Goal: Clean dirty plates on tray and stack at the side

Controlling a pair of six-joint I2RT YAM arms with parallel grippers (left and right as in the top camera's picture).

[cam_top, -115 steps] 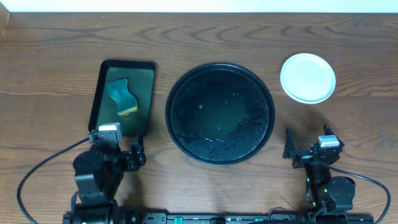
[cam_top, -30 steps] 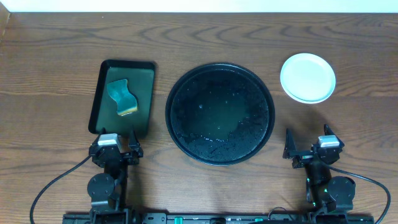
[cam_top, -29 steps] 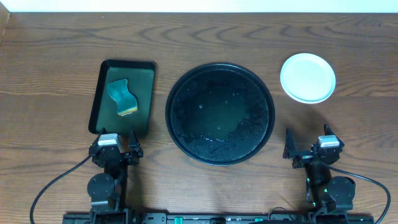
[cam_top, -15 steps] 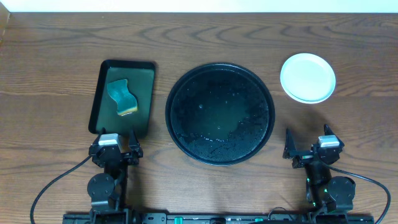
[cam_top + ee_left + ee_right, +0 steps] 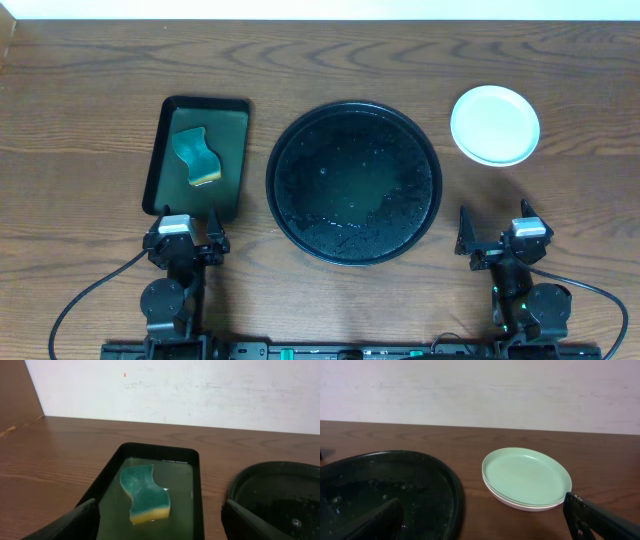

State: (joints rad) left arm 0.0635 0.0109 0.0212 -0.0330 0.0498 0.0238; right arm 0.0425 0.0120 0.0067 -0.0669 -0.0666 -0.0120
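the stacked plates [image 5: 495,125] are sitting straight ahead of the right pincer [image 5: 495,230], far from the left pincer [image 5: 184,232]; both are resting spread, empty.

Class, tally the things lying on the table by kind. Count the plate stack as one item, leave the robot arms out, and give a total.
Trays: 2, the round black tray and the rectangular black tray
Sponges: 1, the green and yellow sponge in the rectangular one
Plate stacks: 1, the stack of plates, mint-green on top
Total: 4
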